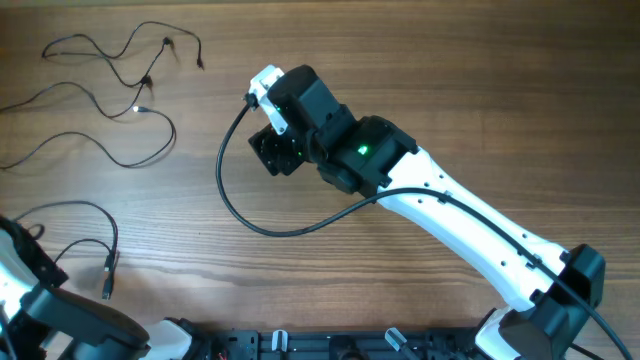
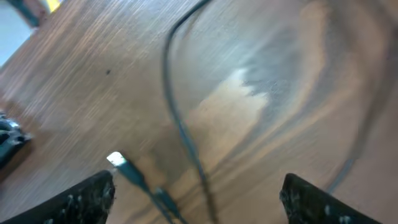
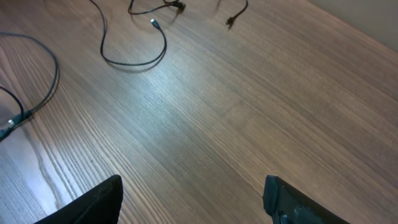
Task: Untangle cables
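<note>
Several thin black cables (image 1: 110,95) lie spread in loose curves at the table's far left, with a silver-tipped plug (image 1: 138,108). Another thin cable (image 1: 95,215) curves at the near left and ends in a plug (image 1: 107,285). My right gripper (image 1: 272,152) is open and empty over bare wood at mid table, apart from the cables. In the right wrist view its fingers (image 3: 193,183) frame bare table, with a cable loop (image 3: 134,59) far ahead. My left gripper (image 2: 198,183) is open, low over a blurred cable (image 2: 180,124) and a silver-tipped plug (image 2: 115,160).
The right arm's own thick black cable (image 1: 235,205) loops through the air above the wooden table (image 1: 450,80), left of the arm. The left arm's base (image 1: 60,320) sits at the near-left corner. A dark rail (image 1: 330,345) runs along the front edge.
</note>
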Controlling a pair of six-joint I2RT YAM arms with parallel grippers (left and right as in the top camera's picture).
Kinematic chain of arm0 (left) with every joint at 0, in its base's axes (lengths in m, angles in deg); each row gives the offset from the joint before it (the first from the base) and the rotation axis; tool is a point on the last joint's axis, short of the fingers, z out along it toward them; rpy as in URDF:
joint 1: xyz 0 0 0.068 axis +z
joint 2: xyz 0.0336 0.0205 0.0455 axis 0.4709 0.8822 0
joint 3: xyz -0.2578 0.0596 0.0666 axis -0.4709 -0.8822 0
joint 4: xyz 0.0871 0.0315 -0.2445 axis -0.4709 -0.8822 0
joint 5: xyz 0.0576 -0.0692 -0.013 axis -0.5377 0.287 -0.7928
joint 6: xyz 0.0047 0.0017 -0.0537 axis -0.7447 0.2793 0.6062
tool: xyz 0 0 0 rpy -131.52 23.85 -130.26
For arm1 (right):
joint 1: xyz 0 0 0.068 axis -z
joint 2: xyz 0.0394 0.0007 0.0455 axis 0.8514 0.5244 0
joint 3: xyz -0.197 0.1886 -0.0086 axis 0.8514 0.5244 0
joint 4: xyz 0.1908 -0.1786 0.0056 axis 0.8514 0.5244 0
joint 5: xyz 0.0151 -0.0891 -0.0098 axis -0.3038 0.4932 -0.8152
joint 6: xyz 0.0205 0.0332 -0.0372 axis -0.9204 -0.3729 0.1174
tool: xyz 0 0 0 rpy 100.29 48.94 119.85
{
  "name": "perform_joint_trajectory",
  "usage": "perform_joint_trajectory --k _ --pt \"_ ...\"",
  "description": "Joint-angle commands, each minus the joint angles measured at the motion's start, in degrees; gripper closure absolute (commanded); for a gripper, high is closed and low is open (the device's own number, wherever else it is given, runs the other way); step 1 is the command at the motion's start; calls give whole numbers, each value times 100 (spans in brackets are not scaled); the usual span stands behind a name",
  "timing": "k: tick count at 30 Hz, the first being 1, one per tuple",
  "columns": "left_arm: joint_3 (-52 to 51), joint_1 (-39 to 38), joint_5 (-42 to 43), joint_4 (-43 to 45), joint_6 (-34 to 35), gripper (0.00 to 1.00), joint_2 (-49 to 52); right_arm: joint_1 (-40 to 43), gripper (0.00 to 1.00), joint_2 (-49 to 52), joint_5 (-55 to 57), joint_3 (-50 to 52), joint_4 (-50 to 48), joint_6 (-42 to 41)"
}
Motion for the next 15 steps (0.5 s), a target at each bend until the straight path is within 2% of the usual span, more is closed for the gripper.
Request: perform_joint_trajectory --k 1,3,4,6,8,9,11,13,15 --pt "-391 52 -15 92 155 18 85 -4 26 -61 -52 52 -15 -101" --pt "-511 55 -125 323 153 33 120 -4 26 -61 -52 52 -20 -103" --pt "-540 55 -247 505 153 36 166 -4 26 -61 -52 52 -11 -101" --pt "-540 57 -133 931 -4 56 304 -4 26 -61 -52 52 46 -105" --pt "-540 57 437 1078 -409 76 420 -4 26 -61 -52 52 37 -103" --pt "-540 57 793 1078 -595 79 459 -4 26 -61 -52 52 13 -105" --pt "-538 52 1908 1167 -1451 94 479 -4 26 -61 -52 52 -13 -111" --pt "-538 52 2826 1349 -2168 96 479 -4 26 -61 -52 52 4 -111" --pt "-538 48 3506 1471 -2450 96 479 -4 26 -61 -52 52 22 -114"
